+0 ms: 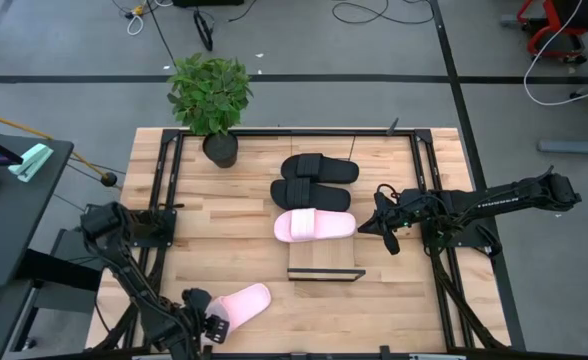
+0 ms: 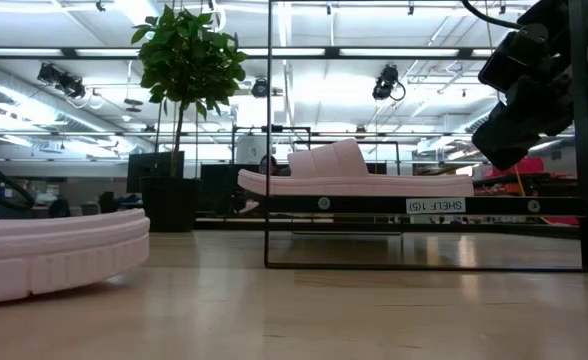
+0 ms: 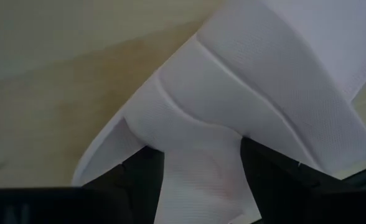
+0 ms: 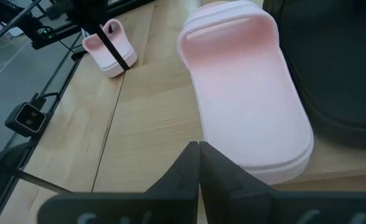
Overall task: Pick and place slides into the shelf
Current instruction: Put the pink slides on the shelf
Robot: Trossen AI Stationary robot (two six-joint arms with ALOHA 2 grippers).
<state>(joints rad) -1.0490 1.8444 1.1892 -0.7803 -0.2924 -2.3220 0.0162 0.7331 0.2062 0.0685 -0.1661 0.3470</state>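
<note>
Slides: two black [image 1: 312, 180] and one pink [image 1: 314, 225] on the shelf [image 1: 324, 262], second pink slide [image 1: 239, 302] at the worktop's [image 1: 224, 215] near edge in the left gripper's [image 1: 210, 322] part-open jaws; right gripper [image 1: 382, 222] closed, empty, beside the shelf.

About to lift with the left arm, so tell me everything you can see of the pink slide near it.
The pink slide is light pink with a broad ribbed strap and a grooved sole edge, foam-like in look. It lies sole down on the table, angled, at the near left, apart from the shelf. The left gripper is at one end of it, its fingers on either side of the strap; whether they clamp it is unclear.
</note>
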